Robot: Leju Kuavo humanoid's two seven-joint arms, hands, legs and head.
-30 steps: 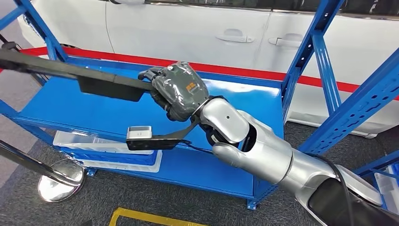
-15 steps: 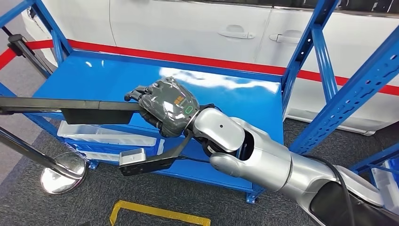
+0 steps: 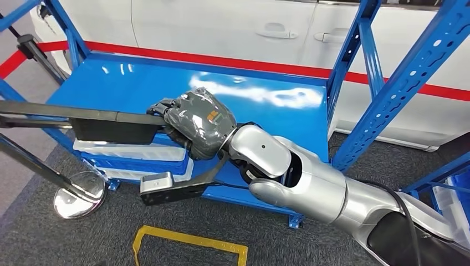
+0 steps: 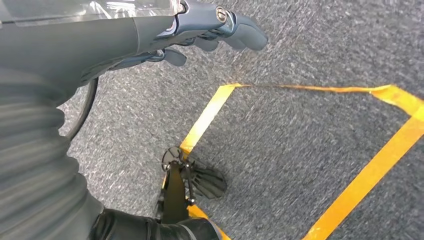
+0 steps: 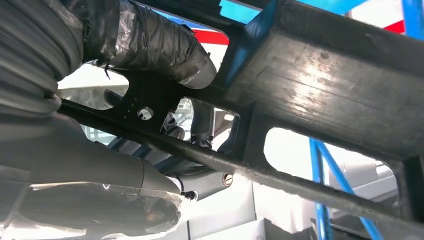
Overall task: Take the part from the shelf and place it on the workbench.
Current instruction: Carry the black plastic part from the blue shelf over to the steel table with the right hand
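long black part (image 3: 83, 123) (openwork frame) gripped by right hand (image 3: 197, 123).

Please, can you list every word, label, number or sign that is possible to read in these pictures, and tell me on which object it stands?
No text can be read in any view.
Small orange mark on the back of the right hand, which grips the long black part: too small and blurred to read.
Blue shelf, white car door, yellow floor tape: no writing on them.
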